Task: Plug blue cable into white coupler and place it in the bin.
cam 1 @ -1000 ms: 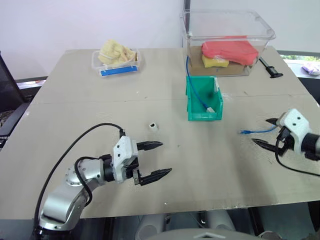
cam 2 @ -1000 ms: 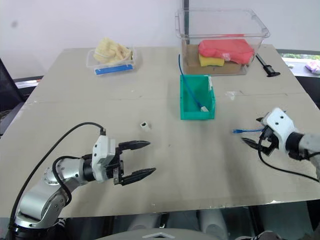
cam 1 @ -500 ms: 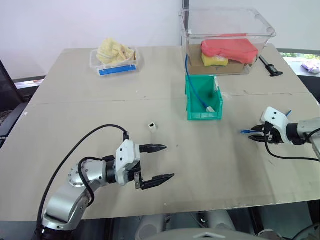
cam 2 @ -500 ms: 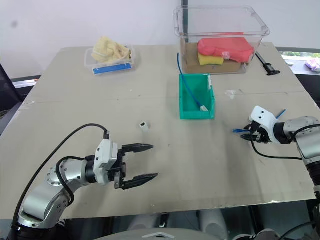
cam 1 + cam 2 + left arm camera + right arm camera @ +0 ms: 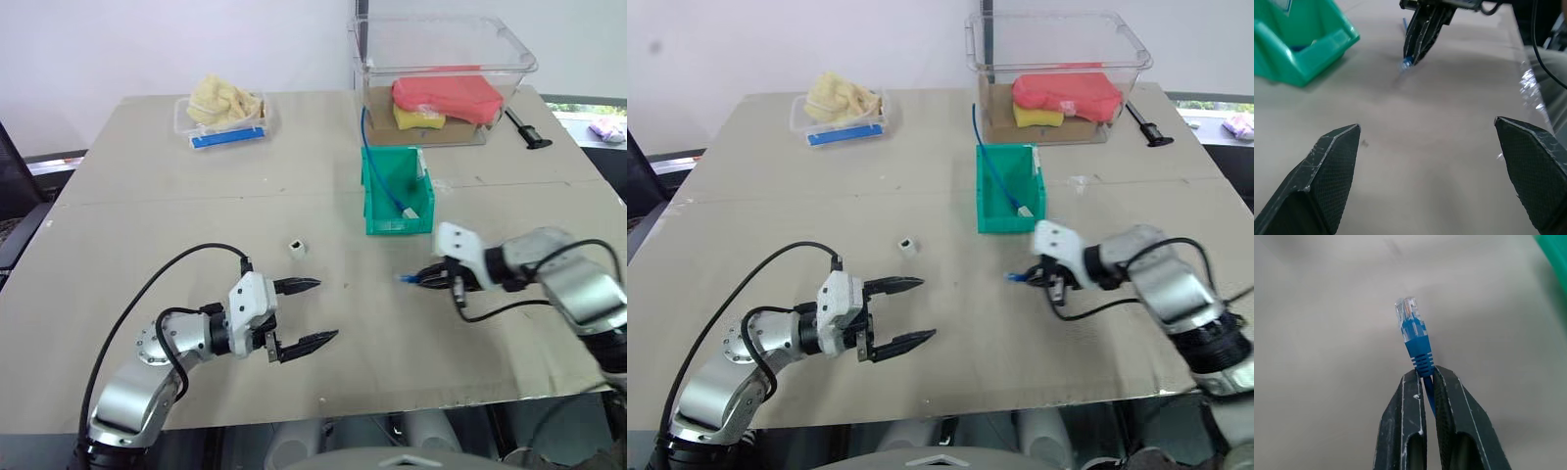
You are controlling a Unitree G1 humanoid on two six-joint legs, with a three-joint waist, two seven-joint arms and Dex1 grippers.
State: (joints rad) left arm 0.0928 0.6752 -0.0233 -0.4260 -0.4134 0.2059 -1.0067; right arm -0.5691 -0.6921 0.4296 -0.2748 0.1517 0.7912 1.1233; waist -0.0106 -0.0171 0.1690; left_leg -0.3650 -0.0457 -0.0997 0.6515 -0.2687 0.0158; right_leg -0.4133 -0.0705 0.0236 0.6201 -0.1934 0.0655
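Matte beige table (image 5: 147,215); right gripper (image 5: 1425,377) pinching blue cable (image 5: 1416,340).

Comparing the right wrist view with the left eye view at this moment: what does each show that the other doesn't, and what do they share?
Right wrist view alone: the clear plug at the cable's tip, its contacts visible.

Left eye view alone: the white coupler on the table, the open left gripper, the clear tub and the tray.

Both: the right gripper shut on the blue cable, and the green bin.
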